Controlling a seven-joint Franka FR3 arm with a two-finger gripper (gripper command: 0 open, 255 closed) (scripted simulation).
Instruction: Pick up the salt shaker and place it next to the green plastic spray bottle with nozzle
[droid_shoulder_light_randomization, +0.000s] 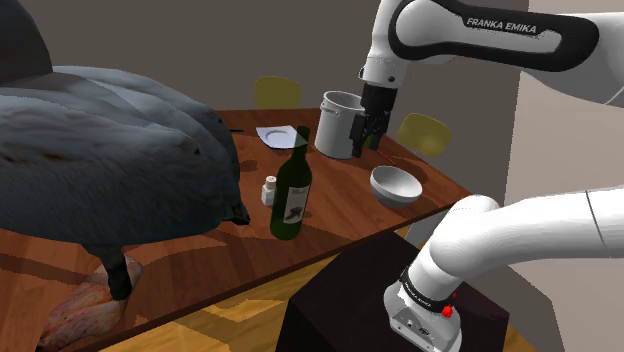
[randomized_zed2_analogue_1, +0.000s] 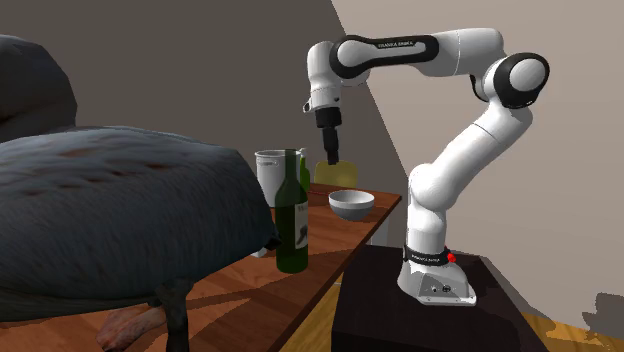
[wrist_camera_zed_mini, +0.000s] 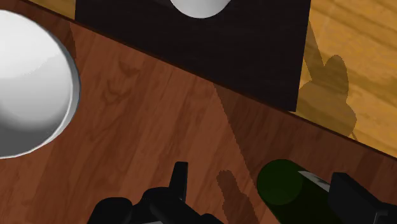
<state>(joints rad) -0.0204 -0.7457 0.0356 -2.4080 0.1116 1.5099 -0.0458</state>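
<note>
**Shoulder view.**
- Gripper (droid_shoulder_light_randomization: 360, 143): black, fingers pointing down, hanging above the table (droid_shoulder_light_randomization: 200, 255) near a large white pot (droid_shoulder_light_randomization: 335, 122). Holds nothing.
- Shaker (droid_shoulder_light_randomization: 269, 189): small, white, upright on the table. Just beside the bottle (droid_shoulder_light_randomization: 292, 188) on that view's left, and close to a large dark bird figure (droid_shoulder_light_randomization: 110, 170).
- Bowl (droid_shoulder_light_randomization: 395, 186): white, on the view's right of the bottle.
- Gripper well apart from the shaker, farther off and to the right.

**Second exterior view.**
- Arm arched up from the stand (randomized_zed2_analogue_1: 390, 300).
- Gripper high over the table between pot and bowl.
- Bottle green, upright, nearest the camera.

**Wrist view.**
- Fingers (wrist_camera_zed_mini: 181, 179) standing apart, clasping nothing.
- Bottle top far below, closer to one finger.
- Bowl off to the other side, stand edge beyond the table.

**Step in hand, as judged:** approach to the shaker.
- Best done by travelling high past the tall bottle.
- Then straight down over the shaker, jaws wide, straddling its body.
- Then closing low and gently.
- Risk: knocking the bottle, so close alongside.
</note>
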